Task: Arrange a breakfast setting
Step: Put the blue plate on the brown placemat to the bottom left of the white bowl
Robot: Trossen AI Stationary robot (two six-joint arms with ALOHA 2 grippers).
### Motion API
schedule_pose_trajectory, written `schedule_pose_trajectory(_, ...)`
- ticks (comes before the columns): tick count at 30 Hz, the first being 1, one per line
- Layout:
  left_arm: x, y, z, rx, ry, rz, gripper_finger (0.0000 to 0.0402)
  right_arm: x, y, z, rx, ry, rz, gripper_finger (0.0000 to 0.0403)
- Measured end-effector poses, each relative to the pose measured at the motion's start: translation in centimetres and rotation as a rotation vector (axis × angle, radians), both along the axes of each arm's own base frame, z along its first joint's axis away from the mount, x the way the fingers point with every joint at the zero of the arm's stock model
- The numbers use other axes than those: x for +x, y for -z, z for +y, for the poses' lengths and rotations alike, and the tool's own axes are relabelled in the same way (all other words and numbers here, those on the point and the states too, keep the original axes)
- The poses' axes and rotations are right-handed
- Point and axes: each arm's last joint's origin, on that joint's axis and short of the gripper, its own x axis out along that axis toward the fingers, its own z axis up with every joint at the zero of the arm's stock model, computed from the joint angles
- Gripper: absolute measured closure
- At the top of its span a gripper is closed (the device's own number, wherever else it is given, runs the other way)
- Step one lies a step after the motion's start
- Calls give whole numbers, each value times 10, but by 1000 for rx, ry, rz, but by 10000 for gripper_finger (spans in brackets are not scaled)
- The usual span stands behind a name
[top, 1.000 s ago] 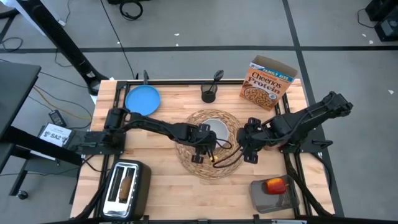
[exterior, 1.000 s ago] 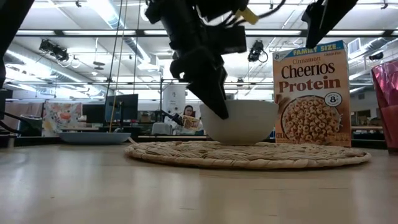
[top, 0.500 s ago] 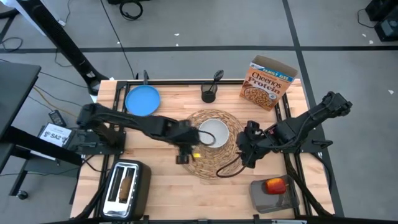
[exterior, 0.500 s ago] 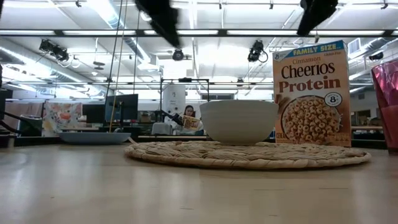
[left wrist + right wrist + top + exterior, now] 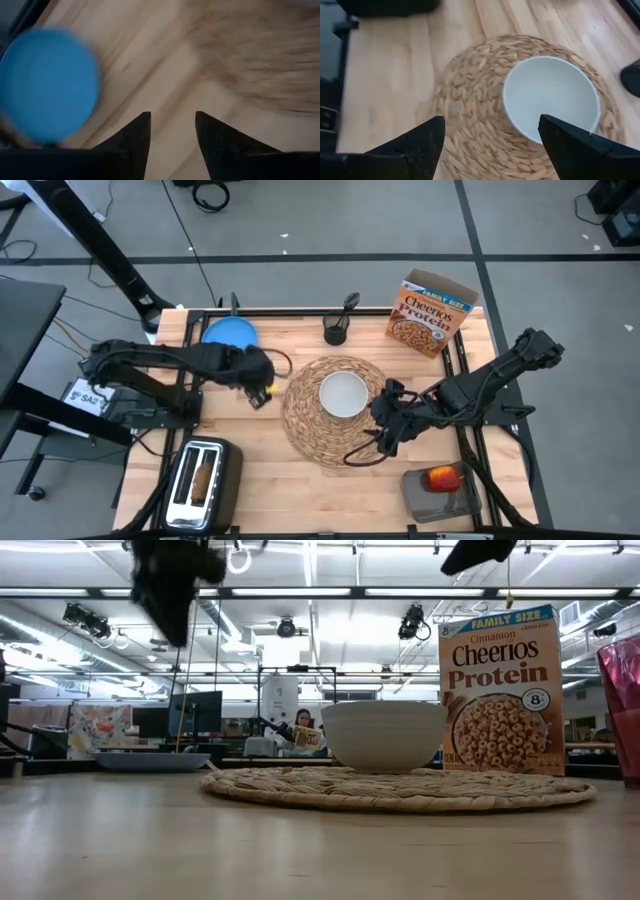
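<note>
The white bowl (image 5: 342,393) stands on the round woven placemat (image 5: 300,425) at mid-table; both also show in the low view, bowl (image 5: 385,736) on mat (image 5: 400,790). My left gripper (image 5: 258,383) is open and empty, raised between the mat and the blue plate (image 5: 228,335); its wrist view shows the plate (image 5: 47,85) left of the gap (image 5: 172,131). My right gripper (image 5: 384,425) is open and empty over the mat's right edge, looking at the bowl (image 5: 550,97). The Cheerios box (image 5: 432,312) stands upright at the far right.
A silver toaster (image 5: 203,480) holding a toast slice stands at the near left. A black holder cup (image 5: 336,332) with a utensil in it stands at the far middle. A red-yellow apple (image 5: 441,477) lies on a grey thing at the near right. A red cup (image 5: 625,705) shows at the low view's right edge.
My left gripper has left the bowl's side, risen, and gone toward the table's left and far side, toward the blue plate. The bowl stays on the placemat. My right gripper has gone a little toward the placemat.
</note>
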Motion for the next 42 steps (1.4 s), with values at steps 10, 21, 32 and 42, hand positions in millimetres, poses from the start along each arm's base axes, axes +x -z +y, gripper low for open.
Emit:
schedule_pose_trajectory(10,-12,69,94,-41,-264,45,239,-2,-5,15,146,27,-47,78)
schedule_pose_trajectory(21,-7,132,143,-54,-329,128,239,-3,-5,16,176,41,-40,78)
schedule_pose_trajectory(32,-9,150,154,-45,-366,196,285,-3,-4,15,159,32,-31,89)
schedule_pose_trajectory(42,-4,148,145,-47,-310,226,385,-6,-9,11,123,-8,-39,96)
